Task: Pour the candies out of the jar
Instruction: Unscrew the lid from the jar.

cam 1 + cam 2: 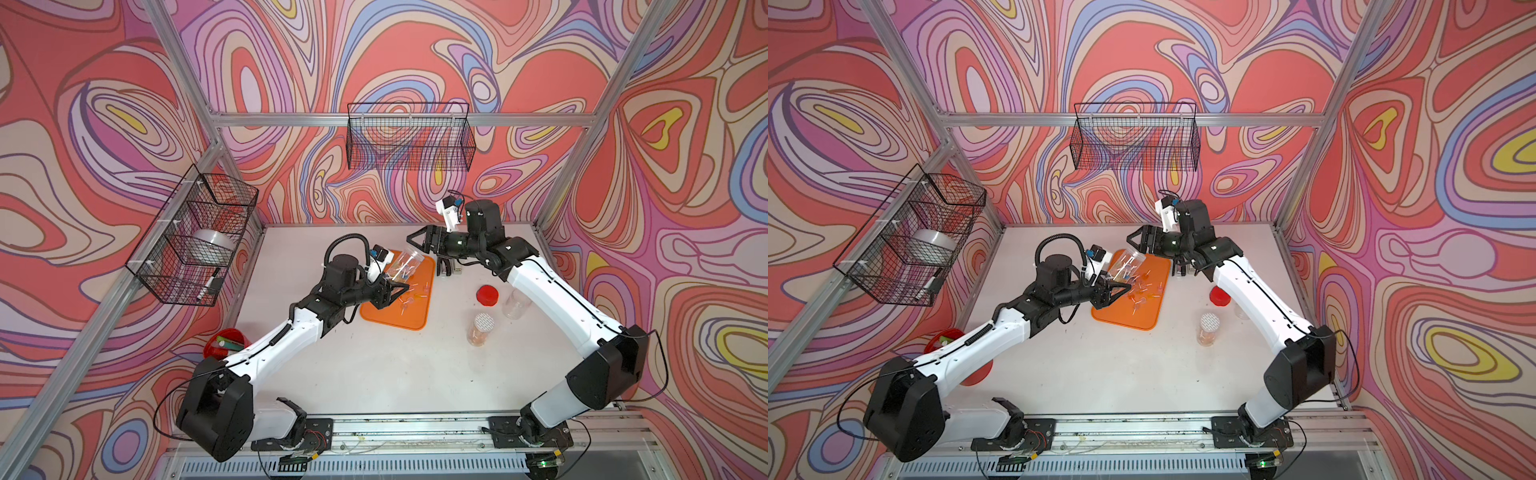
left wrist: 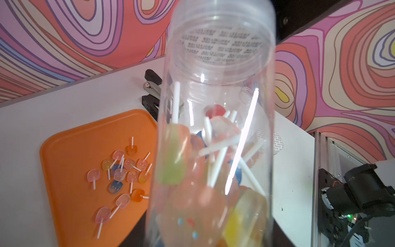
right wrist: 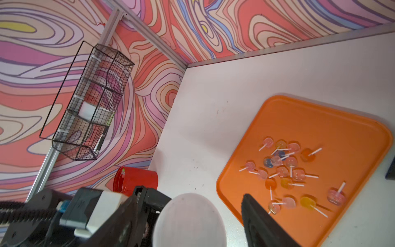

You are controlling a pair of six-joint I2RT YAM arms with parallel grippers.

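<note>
Our left gripper (image 1: 392, 293) is clamping a tall clear plastic jar (image 1: 405, 266) by its lower part. In both top views we are seeing the jar tilted, leaning up and away from the fingers. Many of the candies (image 2: 203, 192), small orange, yellow, pink and blue sweets on short white sticks, are lying inside the jar at the end nearest this gripper. The mouth of the jar is at its raised end.

More candies are lying loose in a cluster (image 3: 286, 171) on a flat orange plastic tray (image 1: 399, 320) with rounded corners, just under and beyond the left gripper's fingertips.

Our right gripper (image 1: 417, 245) is hanging opposite the left one, over the far edge of the tray and close to the jar's raised end. Its jaws are standing spread. In its wrist view a blurred white rounded shape is sitting between the fingers (image 3: 256, 224) without touching them.

A black stapler (image 1: 445, 268) is lying just beside the tray, below the right gripper's wrist. A round red lid (image 1: 487, 294) and a second clear jar with a white printed seal (image 1: 481, 330) are standing well apart from both grippers, on the right arm's side.
</note>
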